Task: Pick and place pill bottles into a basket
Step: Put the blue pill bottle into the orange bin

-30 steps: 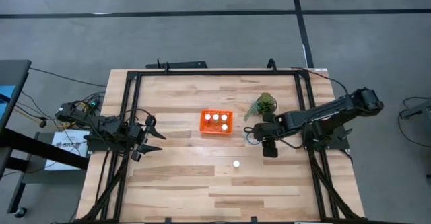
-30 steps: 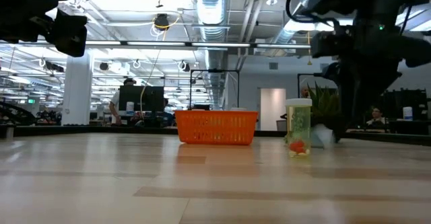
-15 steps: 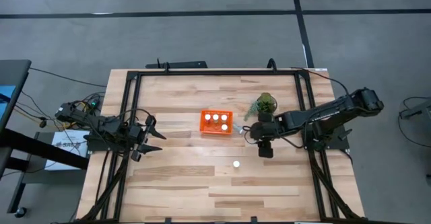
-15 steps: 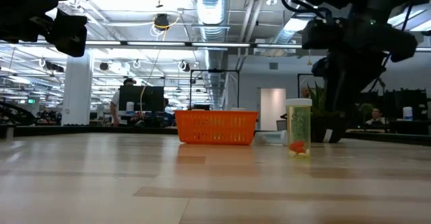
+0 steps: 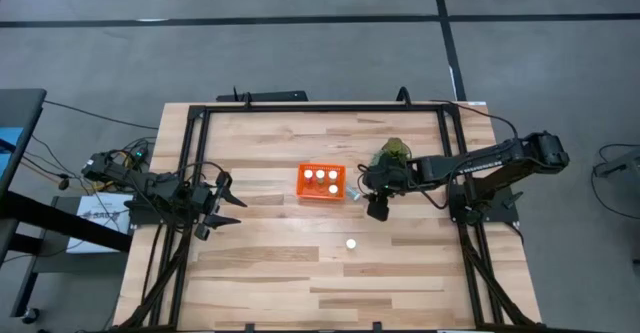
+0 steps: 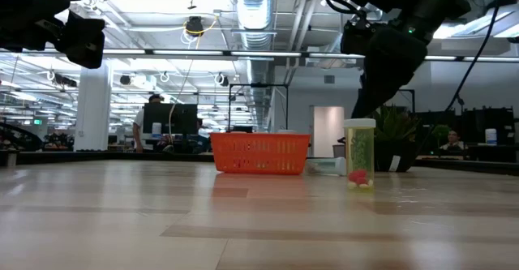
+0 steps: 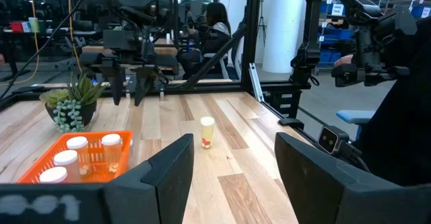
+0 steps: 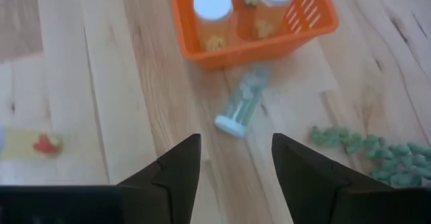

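Near table (image 5: 270, 273) centre, basket (image 5: 321, 183) with four bottles (image 5: 321, 174) upright inside. Just right of basket, one bottle (image 8: 242, 103) lying on its side, beside plant (image 5: 394, 154). Nearer the front edge, a lone bottle (image 5: 351, 243) upright. Right gripper (image 5: 378, 210) open between plant and lone bottle; left gripper (image 5: 222, 204) open at left edge.

the right gripper (image 5: 377, 211) has moved a little toward the basket (image 5: 322, 183), from a spot slightly farther right and nearer the front to one just beside the basket's right side, close to the plant (image 5: 393, 154). its arm now stretches out longer over the table. in the low view the gripper has climbed and slid left, from right of the standing bottle (image 6: 359, 154) to above it, uncovering the plant and a bottle lying on its side (image 8: 241, 108) beside the basket. its fingers (image 8: 176, 167) are spread apart above that bottle.
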### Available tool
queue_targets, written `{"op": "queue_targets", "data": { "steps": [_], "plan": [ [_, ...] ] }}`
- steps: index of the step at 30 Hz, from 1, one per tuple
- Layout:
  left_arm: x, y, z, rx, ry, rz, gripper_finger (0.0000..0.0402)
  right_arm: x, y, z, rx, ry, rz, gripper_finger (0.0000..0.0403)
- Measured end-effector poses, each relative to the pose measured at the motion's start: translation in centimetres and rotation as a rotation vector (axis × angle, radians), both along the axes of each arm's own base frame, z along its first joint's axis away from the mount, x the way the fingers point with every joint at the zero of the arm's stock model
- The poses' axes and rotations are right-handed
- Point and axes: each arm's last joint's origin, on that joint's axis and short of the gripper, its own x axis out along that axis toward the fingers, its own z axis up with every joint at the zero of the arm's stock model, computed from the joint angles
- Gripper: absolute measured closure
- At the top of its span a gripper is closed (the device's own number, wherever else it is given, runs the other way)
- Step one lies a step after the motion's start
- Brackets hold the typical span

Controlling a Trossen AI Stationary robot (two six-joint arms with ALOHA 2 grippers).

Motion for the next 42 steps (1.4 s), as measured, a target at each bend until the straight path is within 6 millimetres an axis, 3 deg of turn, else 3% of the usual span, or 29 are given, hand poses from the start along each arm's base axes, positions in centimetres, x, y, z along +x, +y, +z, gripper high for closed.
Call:
{"op": "queue_targets", "data": {
  "steps": [5,12,19,32,42],
  "plan": [
    [0.0,0.0,0.0,0.000,0.000,0.000,0.0204,0.3,-0.2,-0.1,0.015,-0.019,-0.028,0.0218],
    [0.0,0.0,0.0,0.000,0.000,0.000,0.0204,2.0,-0.1,-2.8,0.013,0.094,0.008,0.0222],
    [0.0,0.0,0.0,0.000,0.000,0.000,0.0204,3.9,-0.3,-3.9,-0.001,0.135,0.028,0.0230],
    [0.0,0.0,0.0,0.000,0.000,0.000,0.0204,5.0,-2.0,-3.2,0.030,0.114,0.003,0.0226],
    [0.0,0.0,0.0,0.000,0.000,0.000,0.0204,6.0,-2.2,-4.8,0.060,0.192,-0.022,0.0221]
  ]
}}
